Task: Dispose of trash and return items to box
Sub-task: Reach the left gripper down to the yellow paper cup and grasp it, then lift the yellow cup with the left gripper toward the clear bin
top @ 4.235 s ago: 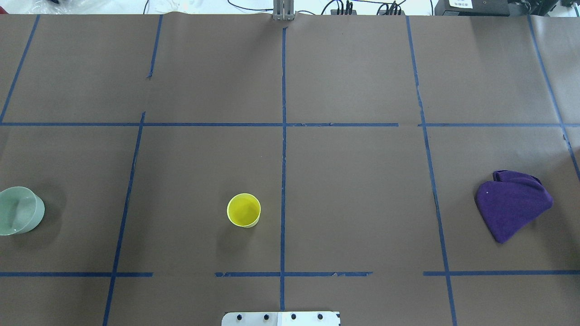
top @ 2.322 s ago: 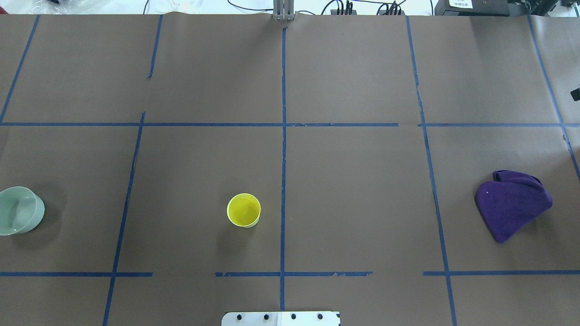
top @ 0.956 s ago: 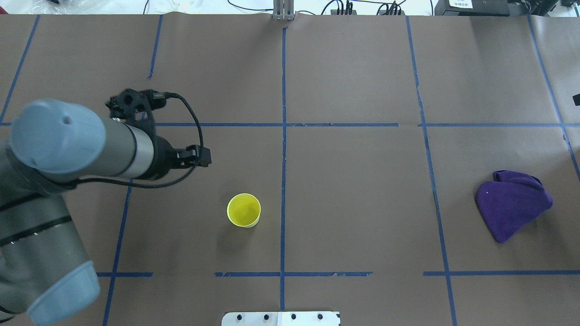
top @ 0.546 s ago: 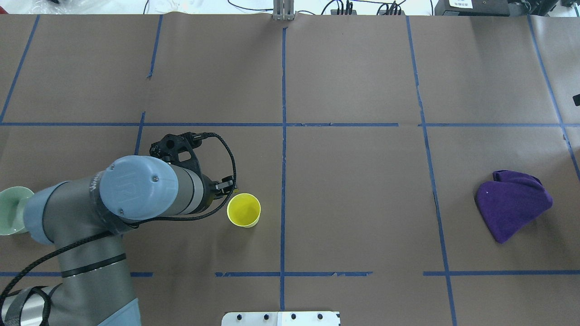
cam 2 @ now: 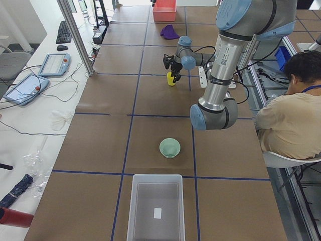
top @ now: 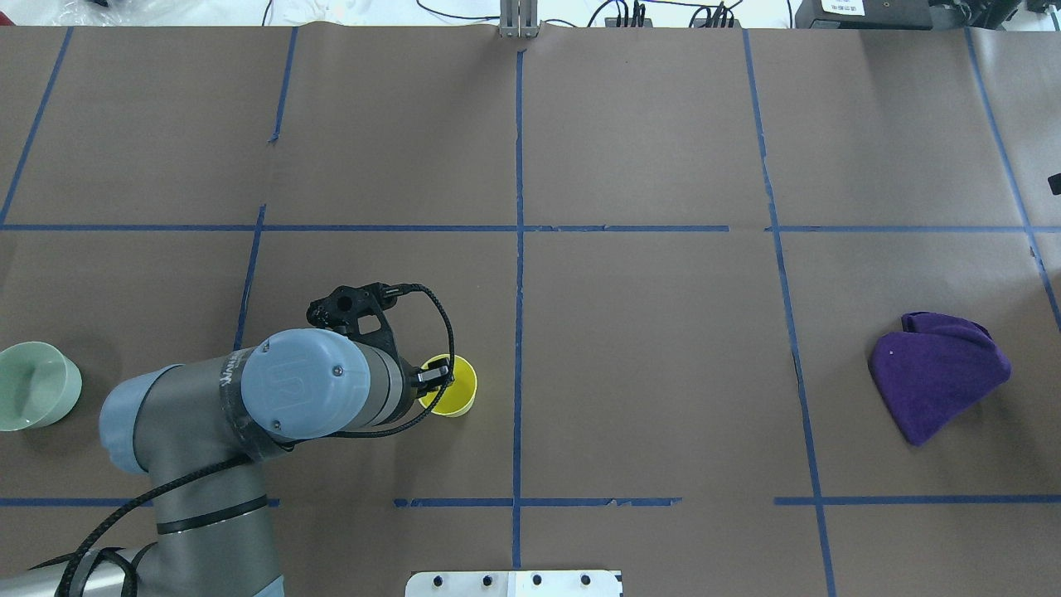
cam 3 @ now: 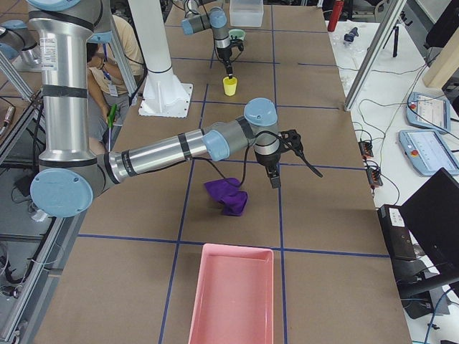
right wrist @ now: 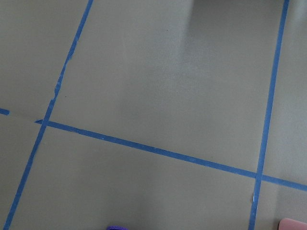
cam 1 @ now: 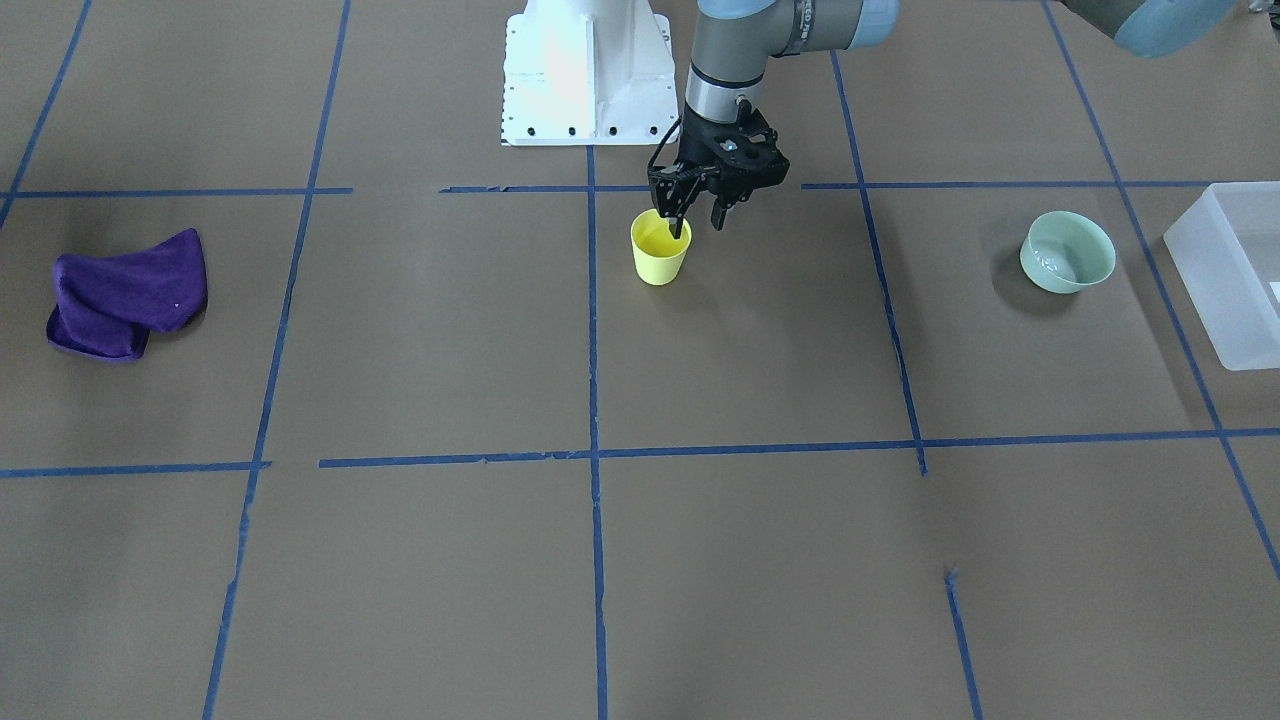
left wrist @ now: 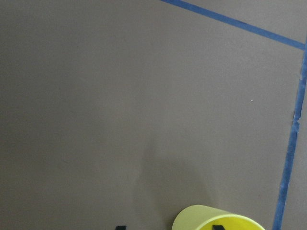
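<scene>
From overhead, the left arm [top: 298, 396] covers part of the yellow cup [top: 460, 394] and hides part of the left pincer [cam 1: 698, 220], which shows best from the front. The left wrist view catches only the cup's rim, cut off at the bottom edge. The box [cam 1: 1236, 262] is cut off at the front view's right edge.

From the front, the left arm reaches down at the top middle. Its pincer is open, one finger inside the cup and one outside. The cup stands on the worktop [cam 1: 760, 340]. The right pincer [cam 3: 275, 178] hangs near the purple cloth [cam 3: 228, 196]; I cannot tell if it is open.
</scene>
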You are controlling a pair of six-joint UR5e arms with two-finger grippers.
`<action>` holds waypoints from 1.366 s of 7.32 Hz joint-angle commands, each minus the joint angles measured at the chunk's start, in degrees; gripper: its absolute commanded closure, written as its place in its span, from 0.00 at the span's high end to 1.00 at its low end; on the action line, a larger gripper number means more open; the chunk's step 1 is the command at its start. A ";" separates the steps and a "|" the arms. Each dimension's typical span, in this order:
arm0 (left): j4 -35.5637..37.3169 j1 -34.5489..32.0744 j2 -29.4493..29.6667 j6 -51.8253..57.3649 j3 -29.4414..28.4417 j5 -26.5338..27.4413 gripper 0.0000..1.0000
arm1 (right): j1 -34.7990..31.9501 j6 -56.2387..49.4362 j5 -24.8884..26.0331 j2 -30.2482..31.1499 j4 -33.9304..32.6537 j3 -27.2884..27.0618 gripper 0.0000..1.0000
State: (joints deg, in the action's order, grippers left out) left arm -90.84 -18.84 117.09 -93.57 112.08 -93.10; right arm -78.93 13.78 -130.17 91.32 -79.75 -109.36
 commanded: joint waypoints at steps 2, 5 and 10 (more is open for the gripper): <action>-2.05 0.91 -0.11 0.40 -0.55 0.38 0.00 | 0.00 -0.07 0.09 0.00 0.03 0.12 1.00; -1.44 -7.31 -0.72 13.10 6.20 -1.89 0.00 | 0.00 -0.16 0.18 -0.09 0.03 0.11 1.00; -1.53 -39.36 -16.16 59.42 12.99 -19.19 0.00 | 0.00 -0.07 0.18 -0.26 0.03 -0.06 1.00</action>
State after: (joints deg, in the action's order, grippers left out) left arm -92.30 -50.05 105.42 -48.43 124.65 -108.48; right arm -78.93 13.68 -129.99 91.09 -79.66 -109.39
